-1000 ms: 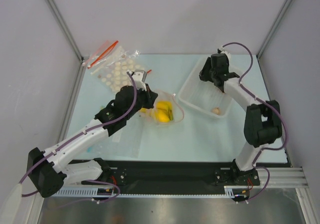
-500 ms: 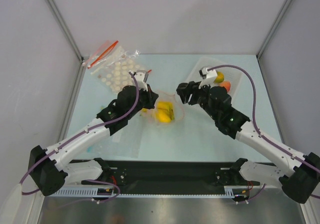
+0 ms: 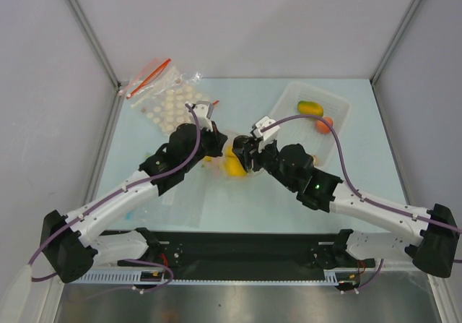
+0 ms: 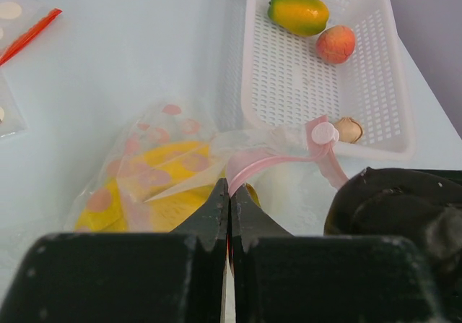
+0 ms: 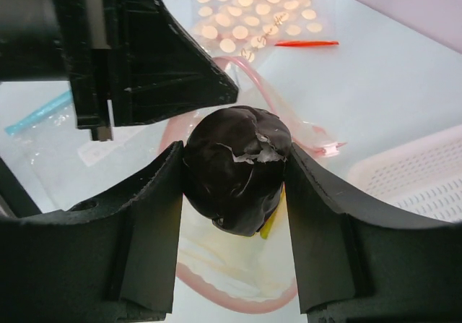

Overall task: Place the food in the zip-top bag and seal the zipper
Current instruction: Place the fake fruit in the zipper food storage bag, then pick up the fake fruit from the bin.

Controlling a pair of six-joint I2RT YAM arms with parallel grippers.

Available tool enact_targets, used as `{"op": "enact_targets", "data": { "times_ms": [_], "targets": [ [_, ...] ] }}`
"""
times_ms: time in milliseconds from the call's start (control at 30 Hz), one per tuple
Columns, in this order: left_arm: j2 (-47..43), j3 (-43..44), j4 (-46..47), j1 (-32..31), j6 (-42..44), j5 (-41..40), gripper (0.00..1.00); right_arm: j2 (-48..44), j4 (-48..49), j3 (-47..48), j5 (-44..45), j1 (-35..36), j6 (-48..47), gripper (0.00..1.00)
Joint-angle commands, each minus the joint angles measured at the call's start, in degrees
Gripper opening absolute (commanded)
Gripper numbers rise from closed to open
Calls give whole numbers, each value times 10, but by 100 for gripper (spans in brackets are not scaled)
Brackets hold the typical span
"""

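right claw (image 5: 232, 193) part-open, clamped round dark purple piece (image 5: 234, 157). zip-top bag (image 5: 216, 261) mouth right under it, left claw (image 4: 229, 196) pinching zipper (image 4: 253, 170) edge up. dip lower, centre over opening, then release imo.

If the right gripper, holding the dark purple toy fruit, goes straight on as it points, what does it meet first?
Probably the open mouth of the clear pink-dotted zip-top bag, ringed by its pink-red zip strip, with the yellow banana bunch inside. Depth is unclear; the left gripper stands close beside.
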Motion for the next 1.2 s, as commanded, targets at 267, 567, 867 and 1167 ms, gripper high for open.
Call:
{"op": "enact_targets", "data": {
  "times_ms": [267, 567, 867, 1167],
  "targets": [
    [-36, 17, 9, -3, 11, -17, 1, 29, 34, 18, 19, 2, -27, 76],
    [-33, 17, 9, -3, 10, -17, 1, 24, 36, 17, 53, 3, -14, 87],
    [-33, 16, 11, -3, 10, -17, 1, -3, -10, 17, 46, -104, 94, 79],
    [-32, 16, 11, -3, 9, -13, 1, -26, -51, 2, -4, -267, 191, 80]
  ]
}}
